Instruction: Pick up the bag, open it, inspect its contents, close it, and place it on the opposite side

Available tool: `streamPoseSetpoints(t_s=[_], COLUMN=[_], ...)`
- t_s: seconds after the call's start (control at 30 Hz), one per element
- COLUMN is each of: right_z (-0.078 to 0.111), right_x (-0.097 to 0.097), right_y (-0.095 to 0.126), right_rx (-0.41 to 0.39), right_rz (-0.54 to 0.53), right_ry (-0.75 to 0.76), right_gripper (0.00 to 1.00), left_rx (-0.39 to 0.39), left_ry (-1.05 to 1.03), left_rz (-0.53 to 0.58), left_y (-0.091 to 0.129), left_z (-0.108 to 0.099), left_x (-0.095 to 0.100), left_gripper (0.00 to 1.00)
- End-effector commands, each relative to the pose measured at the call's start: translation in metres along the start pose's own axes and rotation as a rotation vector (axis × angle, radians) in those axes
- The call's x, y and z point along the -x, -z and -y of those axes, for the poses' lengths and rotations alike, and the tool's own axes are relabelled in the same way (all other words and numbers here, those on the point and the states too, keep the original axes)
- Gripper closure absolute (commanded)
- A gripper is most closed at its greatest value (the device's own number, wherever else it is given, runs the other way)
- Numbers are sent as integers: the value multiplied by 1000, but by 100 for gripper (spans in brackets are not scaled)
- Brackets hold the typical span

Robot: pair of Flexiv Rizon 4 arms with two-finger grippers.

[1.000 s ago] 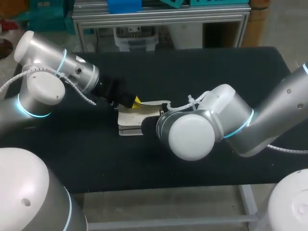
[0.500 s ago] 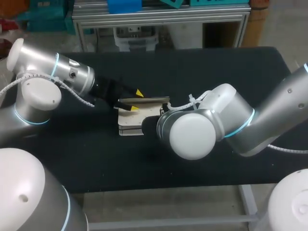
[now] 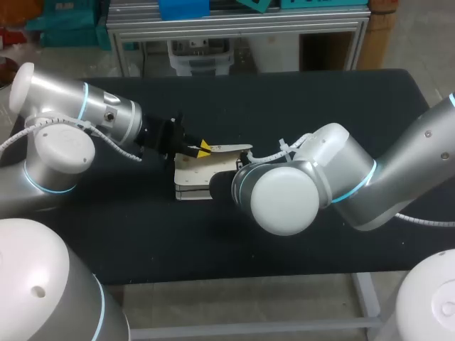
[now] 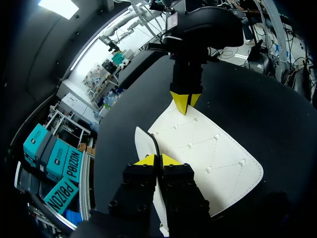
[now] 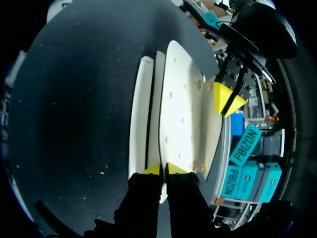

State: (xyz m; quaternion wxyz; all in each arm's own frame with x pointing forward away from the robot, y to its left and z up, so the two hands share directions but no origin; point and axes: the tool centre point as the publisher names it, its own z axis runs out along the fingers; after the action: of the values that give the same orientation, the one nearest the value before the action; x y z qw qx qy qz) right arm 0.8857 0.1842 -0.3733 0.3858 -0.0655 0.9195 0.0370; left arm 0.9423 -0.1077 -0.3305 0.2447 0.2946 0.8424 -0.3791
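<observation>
A white quilted bag point(image 3: 190, 179) lies on the black table point(image 3: 320, 106) near its middle. Its flap point(image 3: 229, 148) stands raised off the body. My left gripper point(image 3: 203, 148) is shut on the flap's left edge; in the left wrist view the flap point(image 4: 208, 148) spreads out ahead of the left gripper point(image 4: 157, 159), whose tips pinch its rim. My right gripper point(image 5: 163, 169) is shut on a thin white panel of the bag point(image 5: 181, 114) at the opposite side. In the head view my right arm's wrist point(image 3: 283, 199) hides that gripper.
My right arm's elbow and wrist cover the table just right of the bag. The table's front edge point(image 3: 234, 278) runs close below the arms. Bare black surface lies behind the bag and to the far right.
My left gripper opened half a second ago beside the flap's edge, then shut on it. The flap sits slightly higher than a second ago. The right arm kept still.
</observation>
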Motion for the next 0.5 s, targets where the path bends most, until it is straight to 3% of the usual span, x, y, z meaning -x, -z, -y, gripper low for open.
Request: streamPoseSetpoints(t_s=[0.03,0.3,0.5], right_z=[4,4,4], right_x=[-4,-4,-4], right_y=[-2,-2,-2], right_rx=[59,59,59], right_rz=[536,536,536], right_ry=[1,1,1], right_gripper=[100,100,100], left_rx=[5,-18,-20], left_ry=[-33,-26,-25], left_rz=[11,-5,-27], left_y=[0,1,-11], left_z=[6,2,1], left_x=[-17,-36,-46], left_gripper=[100,100,100])
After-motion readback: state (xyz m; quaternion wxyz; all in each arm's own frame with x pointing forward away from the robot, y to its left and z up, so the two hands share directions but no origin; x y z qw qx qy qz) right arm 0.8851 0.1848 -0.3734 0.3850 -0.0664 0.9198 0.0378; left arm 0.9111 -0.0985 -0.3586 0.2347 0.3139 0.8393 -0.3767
